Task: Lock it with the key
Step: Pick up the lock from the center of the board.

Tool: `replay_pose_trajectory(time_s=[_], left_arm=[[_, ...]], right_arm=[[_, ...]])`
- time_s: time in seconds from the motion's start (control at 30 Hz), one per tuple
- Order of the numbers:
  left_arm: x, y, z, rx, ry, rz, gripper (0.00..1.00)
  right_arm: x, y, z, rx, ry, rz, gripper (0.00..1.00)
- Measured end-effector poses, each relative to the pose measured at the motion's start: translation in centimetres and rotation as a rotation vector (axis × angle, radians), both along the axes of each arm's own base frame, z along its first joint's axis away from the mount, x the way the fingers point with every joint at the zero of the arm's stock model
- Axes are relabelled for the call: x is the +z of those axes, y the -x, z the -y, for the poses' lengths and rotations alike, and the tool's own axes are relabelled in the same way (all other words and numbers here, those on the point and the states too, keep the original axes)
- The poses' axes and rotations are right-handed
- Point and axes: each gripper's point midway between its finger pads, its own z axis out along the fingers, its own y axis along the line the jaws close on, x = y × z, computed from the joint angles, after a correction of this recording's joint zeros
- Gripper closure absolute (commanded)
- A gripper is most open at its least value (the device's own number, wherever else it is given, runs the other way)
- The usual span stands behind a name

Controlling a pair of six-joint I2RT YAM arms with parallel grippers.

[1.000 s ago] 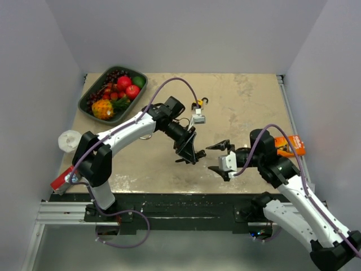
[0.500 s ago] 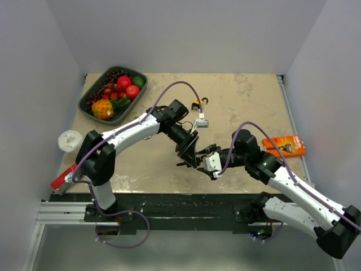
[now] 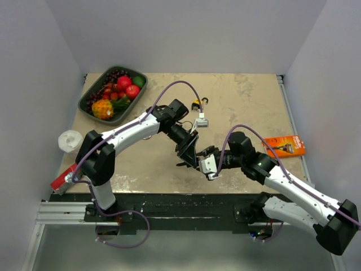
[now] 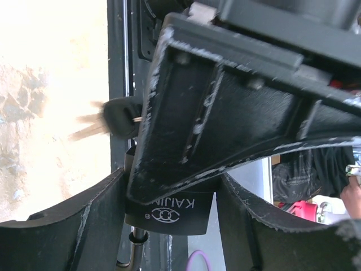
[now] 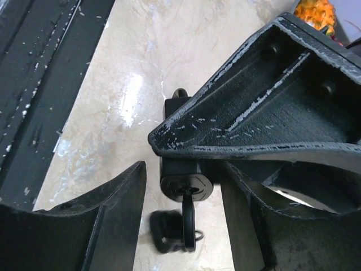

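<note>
My right pincer point(image 5: 183, 169) stood spread, one finger on either side of the key point(image 5: 189, 220), touching neither it nor the lock. The key sat in the cylinder just ahead, between those fingers. A spare key point(image 5: 163, 231) dangled off its ring, loose weight that I judged would swing. I'd grip the flat black bow across its faces — not the ring. Beyond it, the left pincer point(image 4: 172, 192) pinched the padlock point(image 4: 169, 213) by its sides — small, dense, rigid metal, likely slick under a twist.
</note>
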Motion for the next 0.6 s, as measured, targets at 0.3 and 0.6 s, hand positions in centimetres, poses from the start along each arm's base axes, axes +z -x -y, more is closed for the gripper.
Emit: replay_pose_trajectory(time_s=[0.3, 0.6], left_arm=[[0.4, 0.2, -0.1, -0.006, 0.005, -0.009, 1.00], [0.6, 0.2, -0.1, -0.008, 0.012, -0.015, 1.00]], right_arm=[[0.1, -0.2, -1.1, 0.025, -0.007, 0.041, 0.50], [0.2, -0.2, -1.5, 0.040, -0.007, 0.074, 0.89]])
